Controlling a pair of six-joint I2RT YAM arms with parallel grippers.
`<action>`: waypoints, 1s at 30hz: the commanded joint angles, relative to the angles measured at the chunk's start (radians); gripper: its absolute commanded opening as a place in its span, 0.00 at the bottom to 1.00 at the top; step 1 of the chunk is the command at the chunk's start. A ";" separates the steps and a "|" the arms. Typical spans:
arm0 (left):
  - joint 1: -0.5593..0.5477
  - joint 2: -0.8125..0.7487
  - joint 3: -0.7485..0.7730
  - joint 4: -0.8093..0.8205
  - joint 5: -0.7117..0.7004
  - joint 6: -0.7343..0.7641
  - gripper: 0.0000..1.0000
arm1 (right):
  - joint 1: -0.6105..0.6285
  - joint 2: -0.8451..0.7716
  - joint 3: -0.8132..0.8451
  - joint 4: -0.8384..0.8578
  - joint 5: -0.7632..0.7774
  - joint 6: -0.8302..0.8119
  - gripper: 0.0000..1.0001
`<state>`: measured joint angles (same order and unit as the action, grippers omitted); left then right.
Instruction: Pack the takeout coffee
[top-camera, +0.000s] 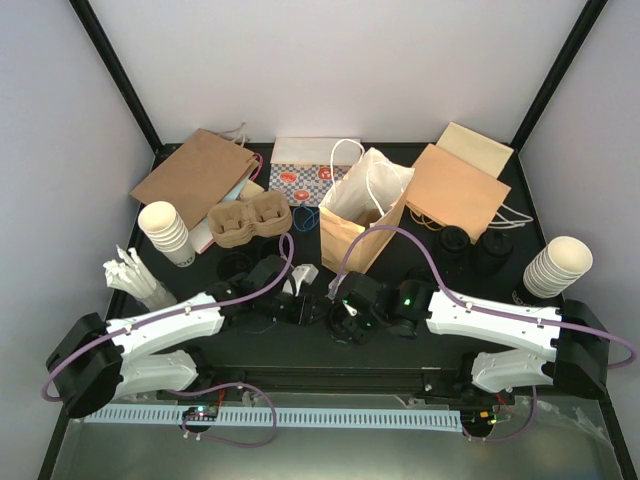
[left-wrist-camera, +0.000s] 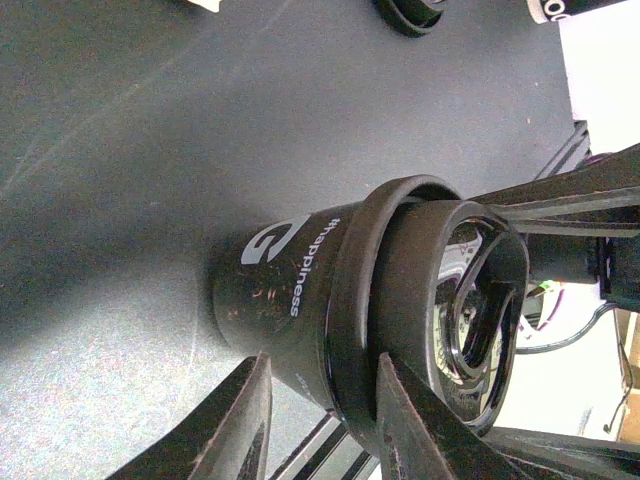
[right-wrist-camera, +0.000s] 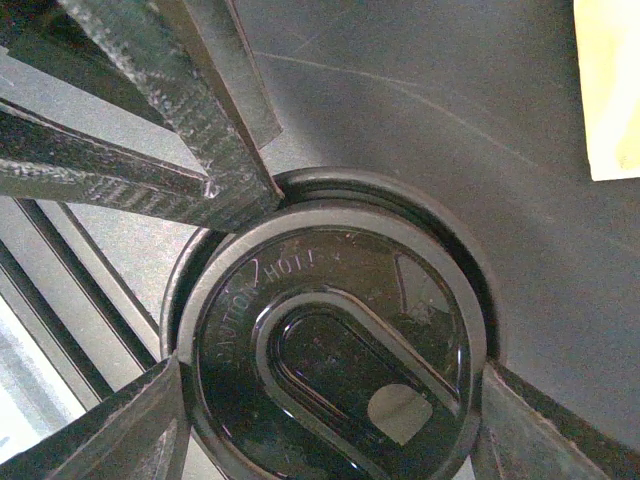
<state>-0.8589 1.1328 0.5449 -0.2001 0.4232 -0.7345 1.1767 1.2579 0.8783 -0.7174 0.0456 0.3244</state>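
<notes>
Cup (left-wrist-camera: 290, 290) just in front of the bag (top-camera: 362, 215), ready for packing
The right gripper (right-wrist-camera: 330, 385) grasps the cup by its lid (right-wrist-camera: 330, 330) rim; the left gripper (left-wrist-camera: 320, 365) straddles the cup's body, whether it pinches I cannot tell; best let only one hold firmly, keep the cup upright, lift it clear over the bag's rim; carrier (top-camera: 248, 220) lies left of the bag, a little farther.

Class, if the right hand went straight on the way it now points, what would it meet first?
The right hand would meet the black lid of the coffee cup, straight ahead between its fingers, which seem to touch the rim.
</notes>
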 joint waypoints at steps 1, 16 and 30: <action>-0.001 0.029 -0.048 -0.016 -0.022 -0.015 0.30 | 0.001 0.034 -0.036 -0.034 -0.062 0.019 0.70; 0.000 0.068 -0.161 0.075 0.004 -0.073 0.29 | 0.006 0.098 -0.033 -0.057 -0.096 0.041 0.70; -0.003 0.118 -0.191 0.080 -0.006 -0.096 0.27 | 0.006 0.131 -0.022 -0.098 -0.118 0.051 0.69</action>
<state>-0.8463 1.1511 0.4171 0.0391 0.4583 -0.8280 1.1755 1.3003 0.9035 -0.7444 0.0502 0.3458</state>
